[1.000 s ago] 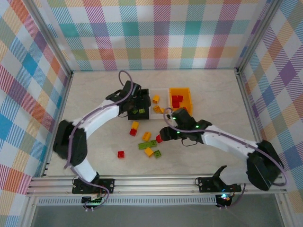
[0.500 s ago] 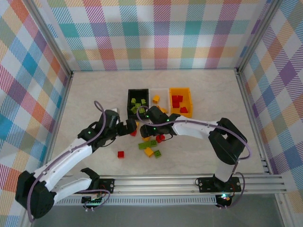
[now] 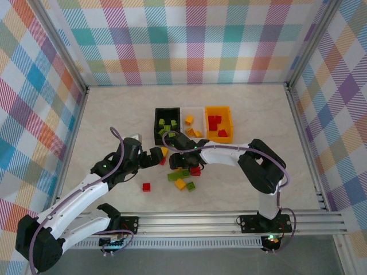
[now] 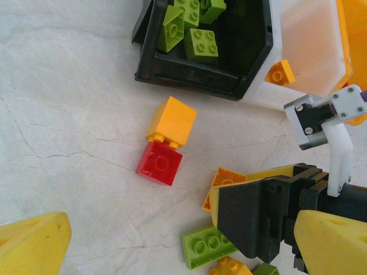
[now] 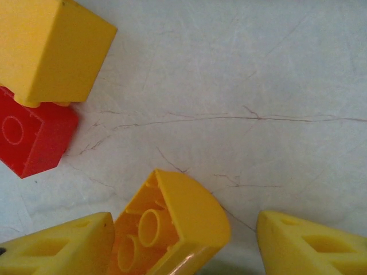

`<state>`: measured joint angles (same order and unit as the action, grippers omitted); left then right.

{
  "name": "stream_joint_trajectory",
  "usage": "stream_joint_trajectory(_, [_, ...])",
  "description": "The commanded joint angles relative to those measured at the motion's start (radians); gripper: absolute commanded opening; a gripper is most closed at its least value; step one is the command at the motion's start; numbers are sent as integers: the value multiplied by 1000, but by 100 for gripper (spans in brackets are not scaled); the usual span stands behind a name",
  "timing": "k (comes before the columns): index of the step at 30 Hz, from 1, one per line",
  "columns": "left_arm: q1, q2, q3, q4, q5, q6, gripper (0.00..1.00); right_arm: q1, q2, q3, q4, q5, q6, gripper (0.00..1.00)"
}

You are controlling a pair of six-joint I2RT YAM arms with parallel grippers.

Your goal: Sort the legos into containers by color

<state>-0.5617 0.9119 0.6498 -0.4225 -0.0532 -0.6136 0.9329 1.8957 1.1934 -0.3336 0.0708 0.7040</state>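
Judging from the containers (image 3: 182,123), looks a little past halfway: finding lime green legos (image 4: 195,34) in the black bin (image 3: 167,110), yellow-orange ones in the white bin (image 3: 193,109) and red ones in the orange-yellow bin (image 3: 230,123), with no colour mixed as far as can be made out. Counting roughly nine pieces loose on the table (image 3: 114,114) just in front of that row: a yellow brick (image 4: 173,119) touching a red brick (image 4: 159,163), a lone red (image 3: 146,187) off to the left, another red (image 3: 196,170), plus a cluster of greens and oranges between. Working with the right gripper (image 3: 176,162), poised astride a yellow-orange brick (image 5: 178,220); touching it with one finger, standing clear of it with the other, so parted and not yet clamped. Holding the left gripper (image 4: 183,235) near the yellow-and-red pair, spread wide, carrying nothing. Needing, by this reading, a pinch, a lift and a drop into the white bin, then much the same for every remaining piece.
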Motion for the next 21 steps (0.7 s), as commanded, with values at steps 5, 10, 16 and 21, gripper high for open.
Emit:
stream_joint_trajectory(5, [-4, -17, -17, -4, -22, -3, 100, 7, 17, 14, 19, -34, 36, 52])
stream_joint_trajectory(10, [-4, -18, -12, -10, -25, 0, 100, 6, -16, -10, 58, -31, 16, 39])
stream_joint_trajectory(16, [-4, -18, -7, -15, -25, -1, 100, 5, -76, -44, 114, -20, -29, 32])
stream_joint_trajectory(21, [-4, -21, -3, -26, -28, 1, 100, -1, -136, -46, 98, 0, -62, 31])
